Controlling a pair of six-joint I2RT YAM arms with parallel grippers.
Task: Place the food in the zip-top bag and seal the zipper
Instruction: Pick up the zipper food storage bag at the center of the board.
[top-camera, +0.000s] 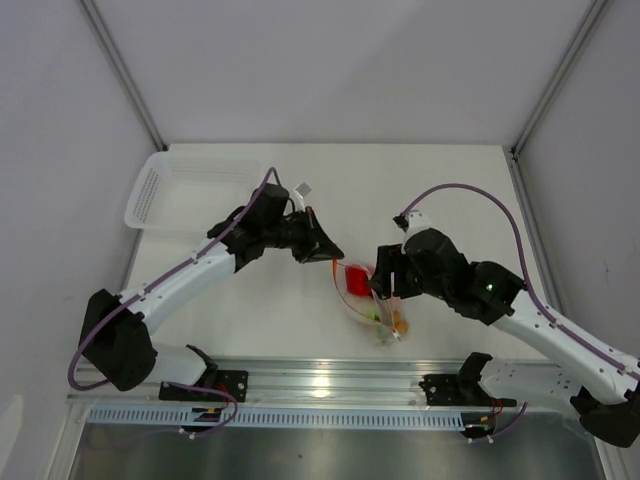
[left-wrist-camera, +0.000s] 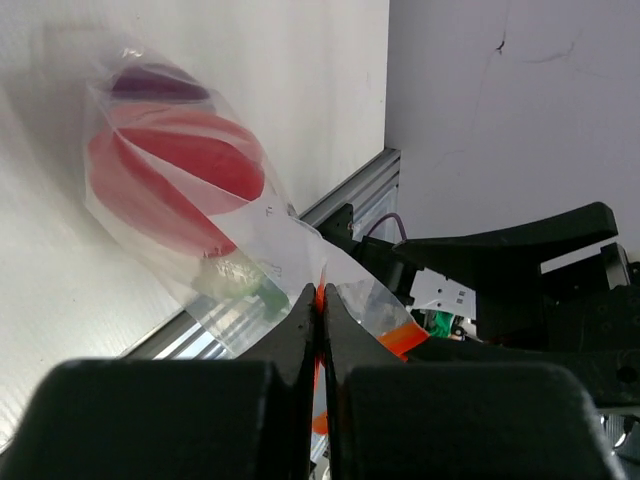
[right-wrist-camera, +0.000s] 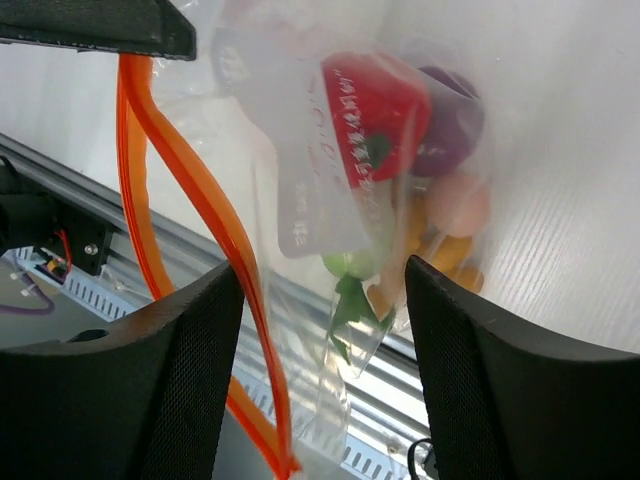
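Left fingers (left-wrist-camera: 300, 330) pinch the zipper (right-wrist-camera: 190, 190); right fingers (right-wrist-camera: 190, 350), spread, straddle the bag (right-wrist-camera: 340, 130): slide steadily along its strip.

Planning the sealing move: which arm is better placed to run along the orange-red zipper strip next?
Probably the right: the left jaws are shut on the orange-red zipper strip of the clear crinkly plastic bag; the right jaws stand open around the bag.

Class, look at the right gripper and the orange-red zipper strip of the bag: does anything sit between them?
Nothing visible does. The right gripper stands open with the zipper running between its fingers; the left gripper pinches the strip elsewhere.
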